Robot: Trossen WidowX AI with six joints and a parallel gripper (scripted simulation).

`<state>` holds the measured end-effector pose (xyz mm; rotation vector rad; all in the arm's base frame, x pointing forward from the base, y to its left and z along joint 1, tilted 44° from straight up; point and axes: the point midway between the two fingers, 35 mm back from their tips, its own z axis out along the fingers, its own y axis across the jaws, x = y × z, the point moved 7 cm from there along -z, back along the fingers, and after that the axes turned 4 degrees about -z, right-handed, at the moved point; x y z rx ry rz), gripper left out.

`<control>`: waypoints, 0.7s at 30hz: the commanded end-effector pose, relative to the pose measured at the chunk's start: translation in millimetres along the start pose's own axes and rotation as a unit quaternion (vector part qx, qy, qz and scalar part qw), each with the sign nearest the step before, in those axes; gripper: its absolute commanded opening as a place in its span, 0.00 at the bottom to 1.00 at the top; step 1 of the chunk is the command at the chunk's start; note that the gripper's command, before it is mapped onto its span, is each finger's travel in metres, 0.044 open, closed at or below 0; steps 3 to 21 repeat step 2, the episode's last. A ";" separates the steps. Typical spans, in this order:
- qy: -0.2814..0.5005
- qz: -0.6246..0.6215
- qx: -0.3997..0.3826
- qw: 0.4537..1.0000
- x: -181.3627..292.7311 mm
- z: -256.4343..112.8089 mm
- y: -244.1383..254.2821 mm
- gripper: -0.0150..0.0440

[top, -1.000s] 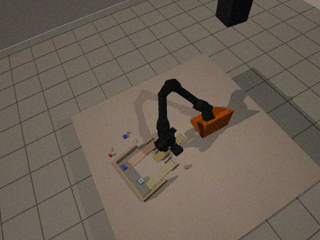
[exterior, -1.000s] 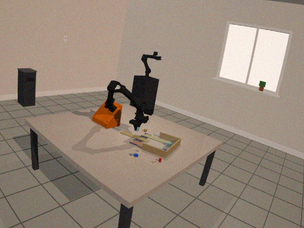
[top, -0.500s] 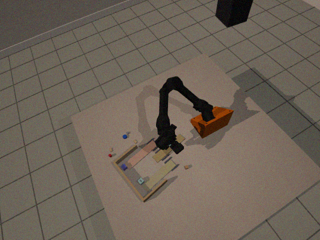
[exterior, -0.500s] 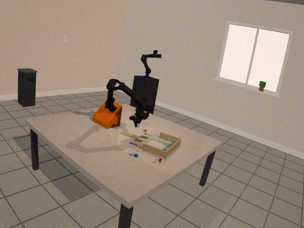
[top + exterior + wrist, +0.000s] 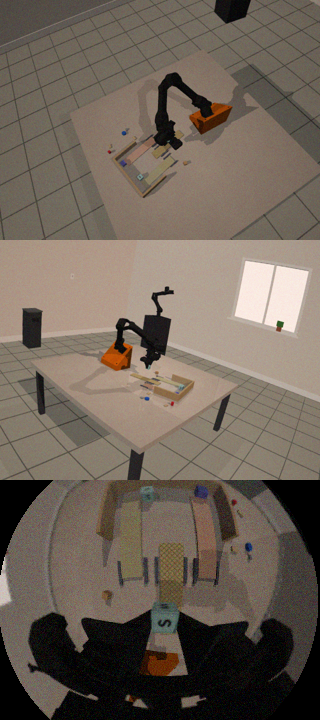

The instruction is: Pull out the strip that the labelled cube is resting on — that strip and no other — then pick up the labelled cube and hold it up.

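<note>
My gripper (image 5: 168,141) (image 5: 148,366) (image 5: 164,612) is shut on a light-blue cube marked S and holds it in the air above the table. The patterned yellow strip (image 5: 157,152) (image 5: 138,376) (image 5: 171,562) lies between the dark guide rails, pulled out towards the arm's base, with no cube seen on it. A pale yellow-green strip (image 5: 160,168) (image 5: 168,381) (image 5: 131,540) and a pink strip (image 5: 140,151) (image 5: 204,535) lie on either side. A second light-blue marked cube (image 5: 139,176) (image 5: 181,386) (image 5: 147,493) and a dark blue cube (image 5: 123,163) (image 5: 201,491) sit near their far ends.
A low wooden wall (image 5: 127,177) (image 5: 165,393) surrounds the strips' far ends on three sides. A small orange-tan block (image 5: 185,163) (image 5: 156,372) (image 5: 106,595), a blue disc (image 5: 123,133) (image 5: 147,398) (image 5: 248,546) and a red piece (image 5: 109,151) (image 5: 172,403) lie outside it.
</note>
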<state>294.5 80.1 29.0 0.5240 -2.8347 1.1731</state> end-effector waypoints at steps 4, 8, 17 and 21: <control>-0.003 0.003 -0.002 1.000 -0.9 -2.0 -0.1 0.25; -0.003 0.003 -0.002 1.000 -0.9 -2.0 -0.1 0.25; -0.003 0.003 -0.002 1.000 -0.9 -2.0 -0.1 0.25; -0.003 0.003 -0.002 1.000 -0.9 -2.0 -0.1 0.25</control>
